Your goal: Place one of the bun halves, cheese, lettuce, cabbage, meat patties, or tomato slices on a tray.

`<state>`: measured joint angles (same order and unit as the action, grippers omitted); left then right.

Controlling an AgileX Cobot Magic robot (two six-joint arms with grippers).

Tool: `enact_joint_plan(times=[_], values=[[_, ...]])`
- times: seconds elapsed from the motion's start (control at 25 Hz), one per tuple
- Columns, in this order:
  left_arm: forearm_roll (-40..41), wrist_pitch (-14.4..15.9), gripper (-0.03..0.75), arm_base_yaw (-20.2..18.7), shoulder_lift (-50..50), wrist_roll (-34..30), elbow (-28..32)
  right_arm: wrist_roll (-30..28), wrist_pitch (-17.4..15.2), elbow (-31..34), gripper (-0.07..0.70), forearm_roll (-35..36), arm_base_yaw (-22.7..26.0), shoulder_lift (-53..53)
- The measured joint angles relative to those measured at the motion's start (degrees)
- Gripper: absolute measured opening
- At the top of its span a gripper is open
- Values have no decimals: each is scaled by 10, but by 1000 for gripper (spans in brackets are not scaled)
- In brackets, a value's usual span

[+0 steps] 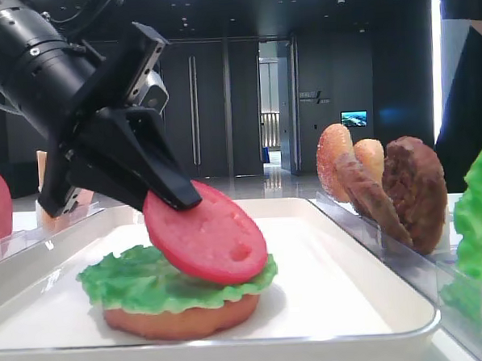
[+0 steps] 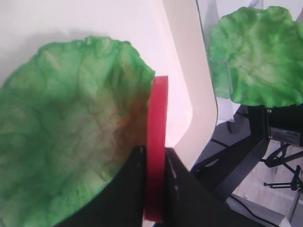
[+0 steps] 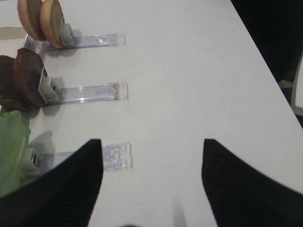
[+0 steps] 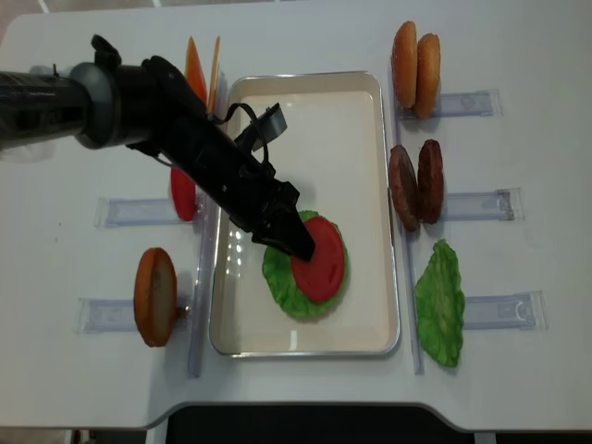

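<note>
A red tomato slice hangs tilted, its lower edge resting on a green lettuce leaf that lies on a bun half in the white tray. My left gripper is shut on the slice's upper left rim. From above, the slice covers the middle of the lettuce. The left wrist view shows the slice edge-on, pinched between both black fingers. My right gripper is open over bare table, nothing between its fingers.
Right of the tray, clear holders carry two bun halves, two meat patties and a spare lettuce leaf. On the left stand cheese slices, another tomato slice and a bun half.
</note>
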<state>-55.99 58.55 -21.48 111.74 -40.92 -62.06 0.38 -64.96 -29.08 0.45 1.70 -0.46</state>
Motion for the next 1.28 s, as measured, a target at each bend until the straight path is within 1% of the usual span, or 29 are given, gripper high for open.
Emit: enact_joint_plan(times=[0.32,0.44,0.52,0.76,0.84,1.0,1.2,1.28], values=[[-1,-9,55,0,0,-2,0,0,0,0,435,0,0,0],[3,-10,71,0,0,10,0,0,0,0,435,0,0,0],[14,-11,110,0,0,23,0,0,0,0,435,0,0,0],[51,-9,293,5,-11,55,0,0,0,0,435,0,0,0],[65,-6,342,9,-21,68,0,0,0,0,435,0,0,0],[109,5,388,18,-45,104,0,0,0,0,435,0,0,0],[164,4,398,36,-90,144,0,0,0,0,435,0,0,0],[202,5,399,37,-110,168,-5,0,0,0,435,0,0,0]])
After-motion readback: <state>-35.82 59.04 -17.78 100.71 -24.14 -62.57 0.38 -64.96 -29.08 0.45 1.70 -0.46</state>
